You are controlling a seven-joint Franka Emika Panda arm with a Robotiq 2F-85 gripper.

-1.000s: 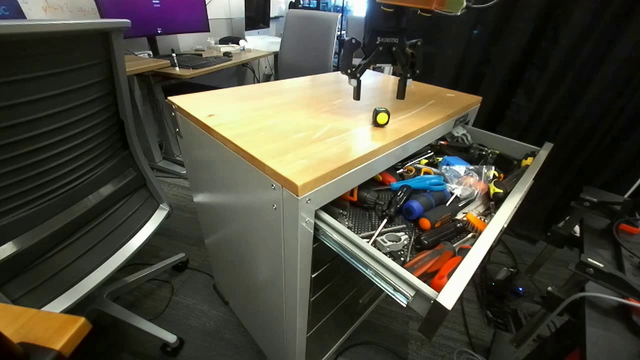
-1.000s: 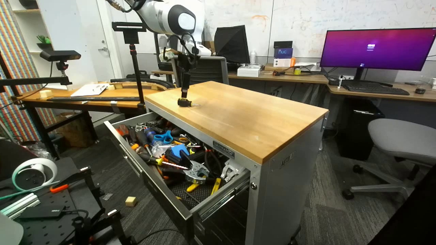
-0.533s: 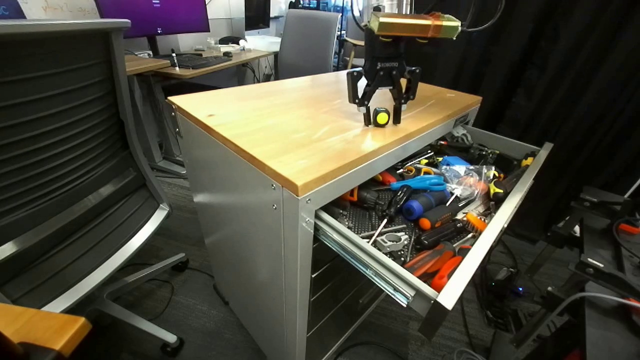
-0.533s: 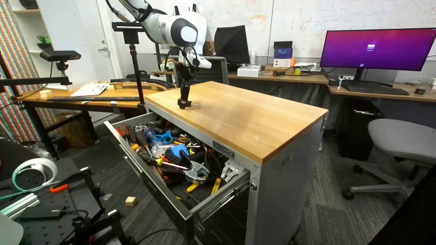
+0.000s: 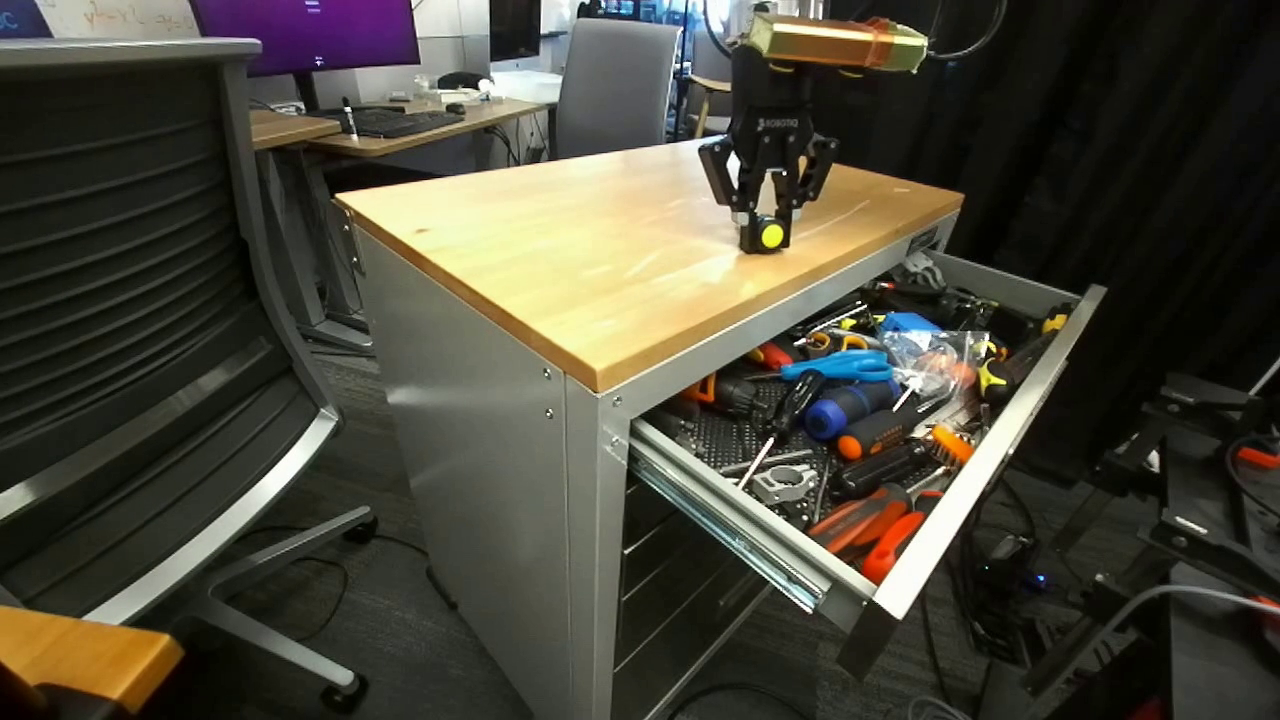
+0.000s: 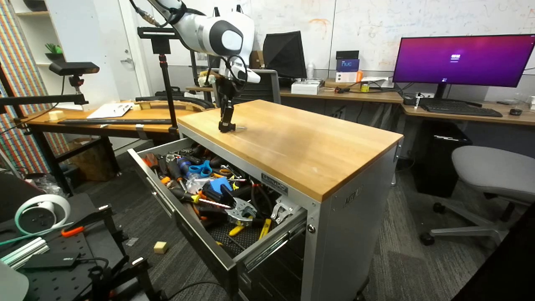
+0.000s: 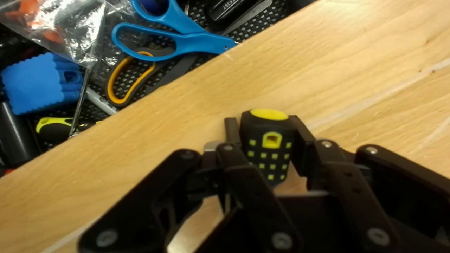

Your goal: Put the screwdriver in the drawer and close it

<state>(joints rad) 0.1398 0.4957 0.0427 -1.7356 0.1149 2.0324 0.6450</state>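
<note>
A drawer (image 5: 992, 452) full of tools (image 5: 885, 430) juts out at near right in an exterior view. Just beyond, the gripper (image 5: 767, 236) clamps the yellow-and-black screwdriver (image 7: 266, 149) at the near side of the worktop (image 5: 520, 240). At far left, a monitor (image 5: 310, 35) glows purple.

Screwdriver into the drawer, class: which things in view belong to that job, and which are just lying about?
For the job:
screwdriver
gripper, closed on it
drawer, open

Just lying about:
blue scissors, in the drawer
plastic bag, in the drawer
pale block, on the floor
</note>
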